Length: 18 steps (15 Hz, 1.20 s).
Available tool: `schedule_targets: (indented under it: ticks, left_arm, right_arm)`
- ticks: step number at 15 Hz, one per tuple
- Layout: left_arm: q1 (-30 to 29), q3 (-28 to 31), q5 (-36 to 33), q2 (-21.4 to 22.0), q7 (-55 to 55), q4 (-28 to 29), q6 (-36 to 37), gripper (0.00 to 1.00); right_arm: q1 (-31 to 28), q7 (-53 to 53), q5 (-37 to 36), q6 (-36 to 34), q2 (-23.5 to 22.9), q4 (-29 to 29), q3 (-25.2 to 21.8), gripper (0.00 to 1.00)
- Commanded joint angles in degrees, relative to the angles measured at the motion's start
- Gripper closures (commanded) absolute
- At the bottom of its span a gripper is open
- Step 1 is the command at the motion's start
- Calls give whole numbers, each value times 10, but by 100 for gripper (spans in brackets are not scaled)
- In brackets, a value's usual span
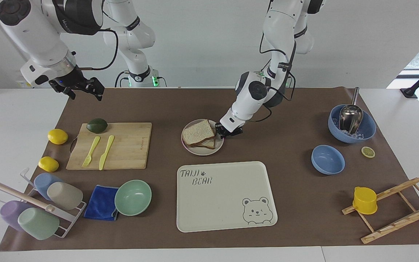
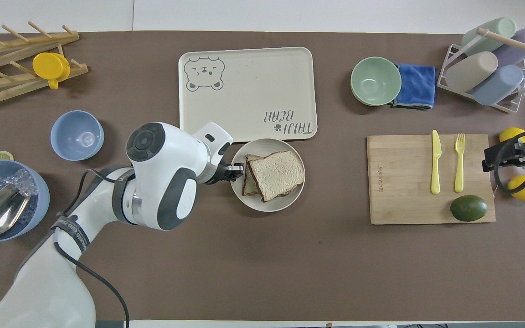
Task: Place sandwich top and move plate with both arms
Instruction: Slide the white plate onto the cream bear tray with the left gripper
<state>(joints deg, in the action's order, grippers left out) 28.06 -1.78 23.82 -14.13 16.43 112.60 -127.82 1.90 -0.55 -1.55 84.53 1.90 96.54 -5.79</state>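
The sandwich top (image 2: 276, 174) lies on the lower slices in the plate (image 2: 290, 203), which is held a little above the counter (image 2: 262, 269) just nearer the robots than the bear tray (image 2: 244, 73). The left pincer (image 2: 236, 169) is clamped on the plate's rim at the left arm's end. The right pincer (image 1: 85, 89) waits, parted, over the counter's edge near the cutting board (image 1: 129, 149). The plate looks stiff and slick, the bread soft and loose; the bare rim toward the right arm seems the best second hold.
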Motion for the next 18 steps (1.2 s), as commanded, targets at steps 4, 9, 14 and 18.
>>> schedule_targets:
  ticks: [4, 9, 14, 18]
  left_arm:
    - [-80, 0, 27, -45, 7, -164, 89, 100]
    - [-97, 9, 45, -139, 18, -274, 104, 100]
    - [-88, 32, 40, -222, 46, -335, 58, 100]
    - [-83, 33, 38, -221, 48, -300, -4, 100]
  right_arm:
    - [-6, -3, 13, 2, 6, 8, 3, 0]
    - [-6, -3, 13, 2, 6, 8, 3, 0]
    - [-6, -3, 13, 2, 6, 8, 3, 0]
    - [-6, -3, 13, 2, 6, 8, 3, 0]
